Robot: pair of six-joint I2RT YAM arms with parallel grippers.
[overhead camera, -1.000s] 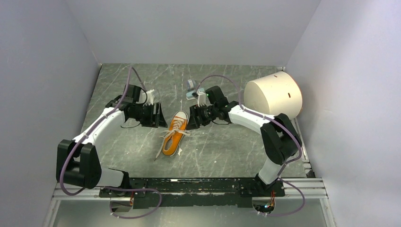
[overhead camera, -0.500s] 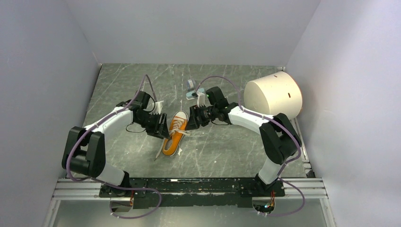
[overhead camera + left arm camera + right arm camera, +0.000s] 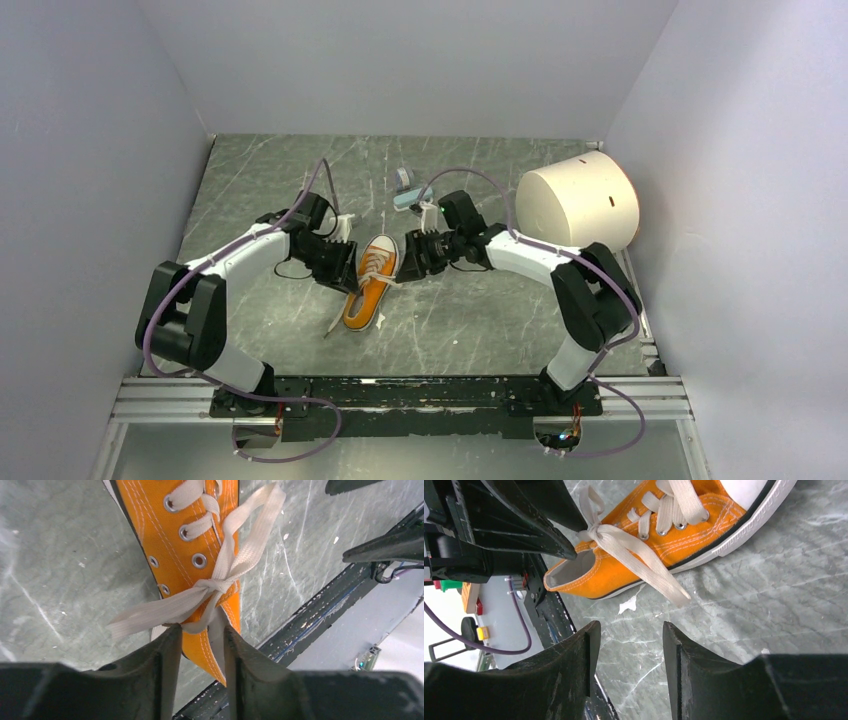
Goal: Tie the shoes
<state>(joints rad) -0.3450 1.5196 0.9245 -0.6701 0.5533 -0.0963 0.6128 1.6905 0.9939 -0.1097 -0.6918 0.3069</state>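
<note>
The orange sneaker lies on the table between the two arms. Its long axis runs near to far with a slight lean, toe to the far side and heel toward the near edge. Its laces are tied in a bow over the upper eyelets, with a loop out to each side.

The left fingers come in from the left at the throat of the shoe. They are narrowly spread and straddle one strand that drops from the knot. A gap shows beside that strand, so it looks enclosed rather than pinched. The right fingers approach from the right, spread wider and holding nothing. A loop of the bow sticks out above the table just beyond their tips, apart from them.

The left arm is judged the better placed, since its strand already lies between the fingers.

The left wrist view cuts off the toe and hides the heel behind the fingers. From above, the knot and fingertips are too small to read.
</note>
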